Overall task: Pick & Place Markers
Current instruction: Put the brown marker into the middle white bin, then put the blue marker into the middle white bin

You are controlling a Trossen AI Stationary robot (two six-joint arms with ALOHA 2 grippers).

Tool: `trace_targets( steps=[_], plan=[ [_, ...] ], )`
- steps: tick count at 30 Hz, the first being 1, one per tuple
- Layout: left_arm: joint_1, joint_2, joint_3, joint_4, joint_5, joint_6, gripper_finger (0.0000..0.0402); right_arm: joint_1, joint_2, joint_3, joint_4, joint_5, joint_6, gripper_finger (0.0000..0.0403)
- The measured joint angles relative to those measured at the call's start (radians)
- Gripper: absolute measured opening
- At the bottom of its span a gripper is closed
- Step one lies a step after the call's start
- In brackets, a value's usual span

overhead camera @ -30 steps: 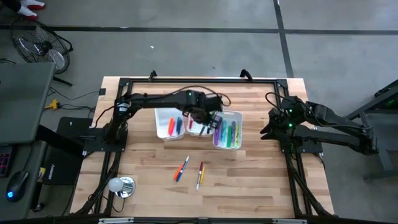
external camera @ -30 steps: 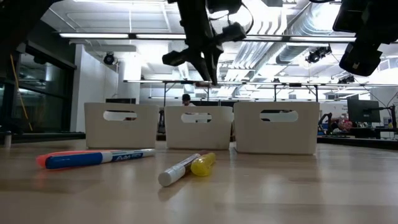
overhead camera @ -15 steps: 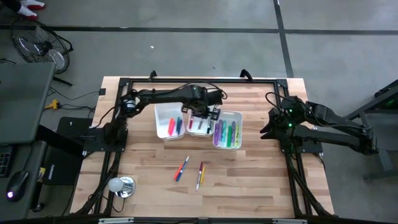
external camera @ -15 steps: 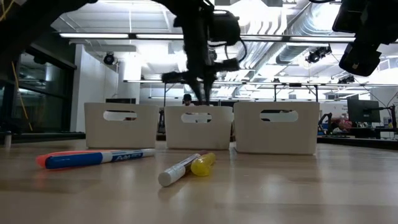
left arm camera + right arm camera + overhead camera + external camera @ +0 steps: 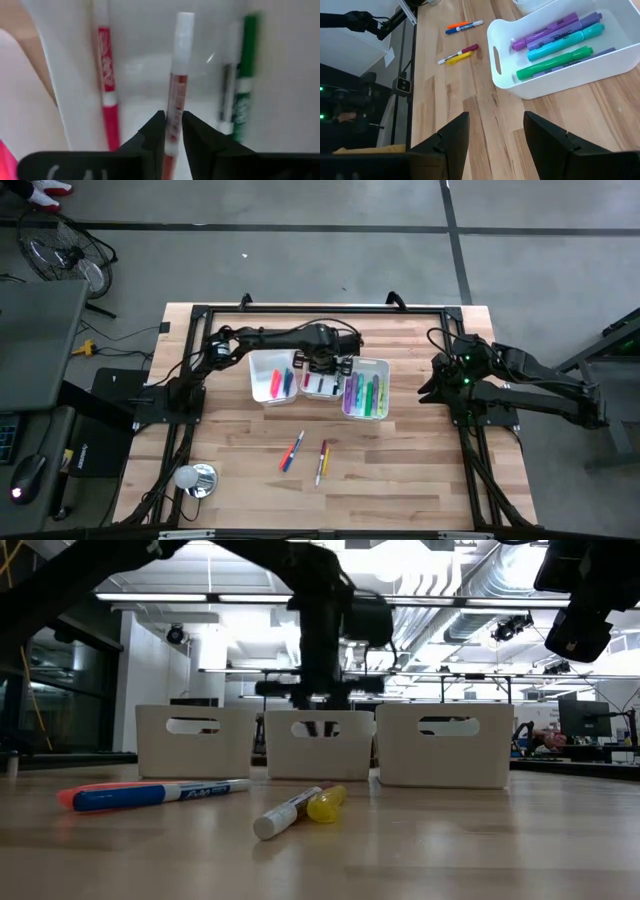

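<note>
Three white bins stand in a row at mid-table: left (image 5: pixel 270 377), middle (image 5: pixel 322 384), right (image 5: pixel 367 390), each with markers in it. My left gripper (image 5: pixel 171 125) points down into the middle bin (image 5: pixel 318 745), shut on a red marker with a white cap (image 5: pixel 178 75). A second red marker (image 5: pixel 106 75) and a green one (image 5: pixel 244 90) lie on the bin floor beside it. Loose markers lie on the table nearer the front: an orange and blue pair (image 5: pixel 292 450) and a red and yellow pair (image 5: pixel 322 461). My right gripper (image 5: pixel 495 140) waits open at the right side. My left gripper pinches the red marker's barrel (image 5: pixel 173 117) between its two fingers, toward the end away from the white cap (image 5: pixel 184 27). The fingers come from above, pointing down, and lie across the marker. The marker lies about level inside the middle bin; whether it touches the floor I cannot tell.
The right bin (image 5: pixel 560 50) holds purple, teal and green markers. A round silver thing (image 5: pixel 196 478) sits at the table's near left corner. Bare wood lies between the bins and the loose markers (image 5: pixel 298 810) and along the front edge.
My left gripper has sunk with the red marker from above the bins down into the middle bin, shifting slightly toward the table's left edge, and its wrist has rolled.
</note>
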Motion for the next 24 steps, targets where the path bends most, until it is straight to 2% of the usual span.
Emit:
trace_targets(
  steps=[5,16,24],
  plan=[
    [0.000,0.002,0.004,0.037,0.019,0.038,0.0070,0.000,0.000,0.000,0.001,-0.001,0.002,0.0176],
    [-0.001,-0.003,0.001,-0.010,0.025,0.090,0.0073,0.000,0.000,0.000,0.000,-0.023,0.002,0.0176],
    [-0.016,-0.076,0.002,-0.062,-0.033,0.109,0.0074,0.000,0.000,0.000,0.000,-0.023,0.010,0.0176]
  ],
)
